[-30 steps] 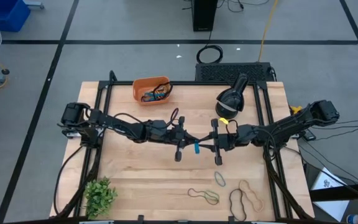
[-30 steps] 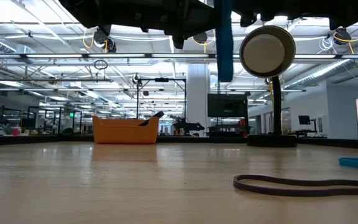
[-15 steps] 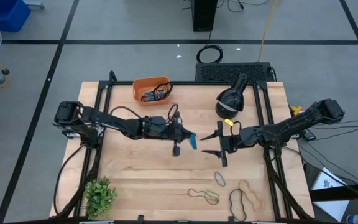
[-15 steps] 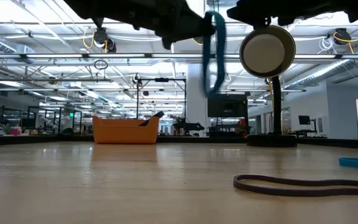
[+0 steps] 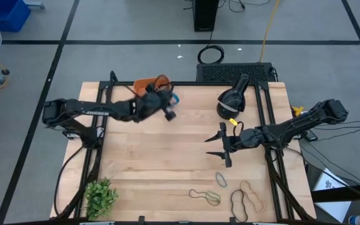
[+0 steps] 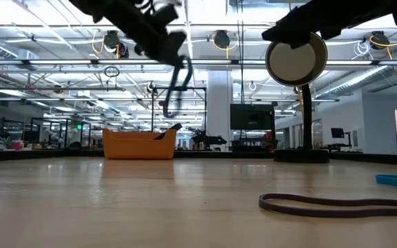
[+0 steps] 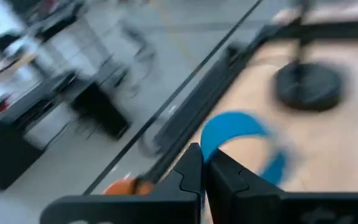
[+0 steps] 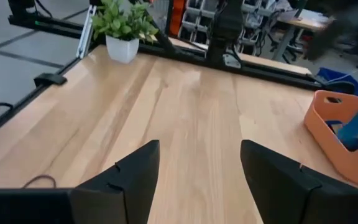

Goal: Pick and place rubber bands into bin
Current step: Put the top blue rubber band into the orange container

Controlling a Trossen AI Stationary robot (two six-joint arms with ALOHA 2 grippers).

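Left gripper (image 5: 167,106), fingers clamped on a thin blue rubber band (image 5: 174,99), hangs beside the shallow orange plastic bin's (image 5: 144,83) right edge; right gripper (image 5: 219,145) waits open mid-table.

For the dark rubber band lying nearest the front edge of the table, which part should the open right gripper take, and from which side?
From above, I would judge. The dark rubber band lies flat and floppy on the table, so the right gripper could come down astride one narrow strand, probably at the pinched middle of the loop, clear of the tan band beside it.
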